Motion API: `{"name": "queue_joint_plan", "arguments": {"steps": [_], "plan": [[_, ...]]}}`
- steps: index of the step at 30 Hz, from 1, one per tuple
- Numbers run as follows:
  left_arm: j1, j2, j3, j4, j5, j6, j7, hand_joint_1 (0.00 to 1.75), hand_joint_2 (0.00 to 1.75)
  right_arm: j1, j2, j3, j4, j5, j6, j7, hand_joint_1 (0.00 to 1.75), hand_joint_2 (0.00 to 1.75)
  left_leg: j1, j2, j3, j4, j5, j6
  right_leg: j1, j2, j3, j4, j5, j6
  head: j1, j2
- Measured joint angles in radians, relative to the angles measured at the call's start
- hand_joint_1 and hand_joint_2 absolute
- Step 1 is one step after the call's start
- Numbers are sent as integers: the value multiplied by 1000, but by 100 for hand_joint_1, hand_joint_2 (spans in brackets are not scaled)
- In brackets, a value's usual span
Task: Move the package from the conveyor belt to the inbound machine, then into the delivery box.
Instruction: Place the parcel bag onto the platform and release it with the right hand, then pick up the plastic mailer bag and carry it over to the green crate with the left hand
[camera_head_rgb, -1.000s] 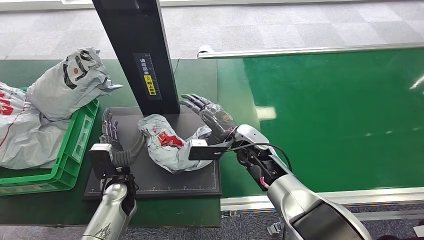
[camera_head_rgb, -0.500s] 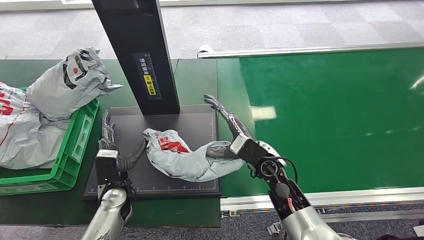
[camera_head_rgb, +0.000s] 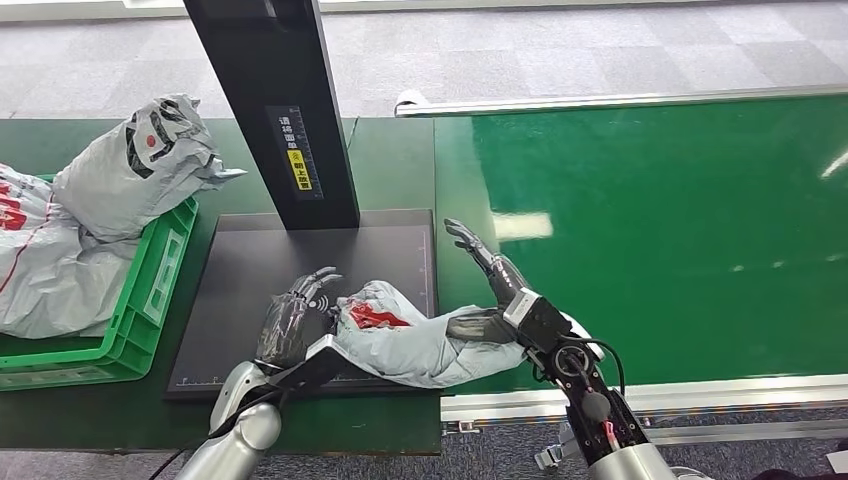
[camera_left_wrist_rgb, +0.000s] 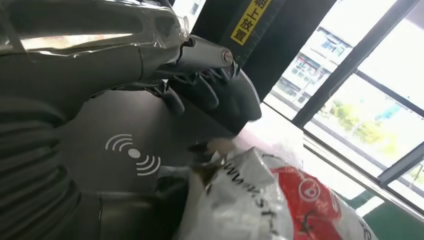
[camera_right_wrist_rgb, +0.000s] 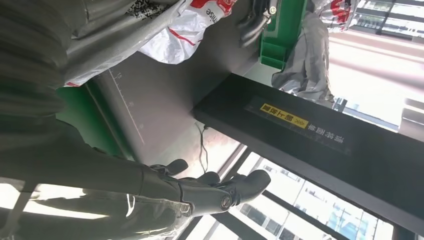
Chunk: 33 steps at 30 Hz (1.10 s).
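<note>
I see the package (camera_head_rgb: 420, 340) lying across the near right corner of the inbound machine's plate (camera_head_rgb: 260, 270), overhanging its edge. My left hand (camera_head_rgb: 297, 320) touches its left end, fingers spread; my right hand (camera_head_rgb: 495, 290) cradles the right end, thumb on top, fingers extended.

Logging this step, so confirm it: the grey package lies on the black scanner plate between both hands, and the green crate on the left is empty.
One error: the green crate is not empty. The head view shows grey bags piled in it. The grey package lies on the black scanner plate between both hands.
</note>
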Motion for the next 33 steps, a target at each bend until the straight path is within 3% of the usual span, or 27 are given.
{"name": "queue_joint_plan", "arguments": {"steps": [6, 12, 18, 23, 26, 33], "plan": [[1, 6, 0, 2, 48, -9, -36, 175, 175, 2, -2, -22, 2, 6, 0, 0, 0, 175, 0, 0, 0, 0, 0, 0, 0, 0, 0, 0, 0, 0, 0, 0], [5, 3, 28, -13, 155, 42, -104, 175, 175, 11, -2, -33, 2, 15, 0, 0, 0, 175, 0, 0, 0, 0, 0, 0, 0, 0, 0, 0, 0, 0, 0, 0], [9, -6, 71, -42, 313, 141, -218, 175, 175, 13, 0, -40, 2, 19, -2, 1, 0, 175, 0, 0, 0, 0, 0, 0, 0, 0, 0, 0, 0, 0, 0, 0], [18, -6, 92, -92, 427, 246, -256, 175, 175, 13, 2, -40, 3, 17, -3, 1, 0, 175, 0, 0, 0, 0, 0, 0, 0, 0, 0, 0, 0, 0, 0, 0], [28, -6, 112, -165, 403, 335, -261, 175, 175, 16, 2, -40, 5, 13, -3, 0, 0, 175, 0, 0, 0, 0, 0, 0, 0, 0, 0, 0, 0, 0, 0, 0], [49, -34, 203, -365, 257, 342, -263, 175, 175, 26, 6, -39, 9, 13, -3, 0, 0, 175, 0, 0, -1, 0, 0, 0, 0, 0, 0, 0, 0, 0, 0, 0]]}}
